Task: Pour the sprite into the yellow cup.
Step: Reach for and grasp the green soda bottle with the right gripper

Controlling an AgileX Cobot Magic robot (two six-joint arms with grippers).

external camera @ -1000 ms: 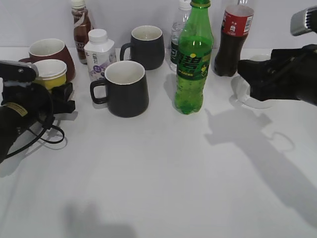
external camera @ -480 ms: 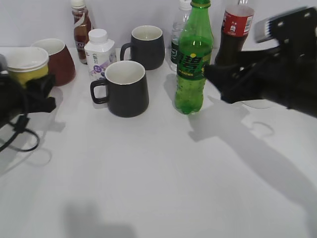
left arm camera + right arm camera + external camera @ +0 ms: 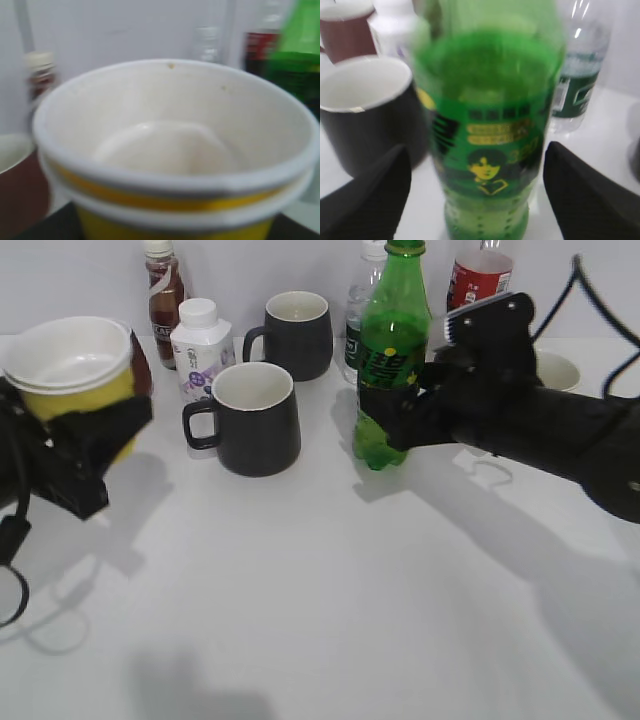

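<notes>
Exterior view: the left pincer (image 3: 85, 455) now holds the cup (image 3: 72, 365) lifted near the desk's left edge. The right pincer (image 3: 385, 425) has closed in, jaws wide either side of the sprite (image 3: 392, 350), standing mid-rear. Grasp comes next.

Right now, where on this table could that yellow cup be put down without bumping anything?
The near half of the white table, in front of the black mug and the Sprite bottle, lies bare. The back row is crowded with bottles and mugs.
</notes>
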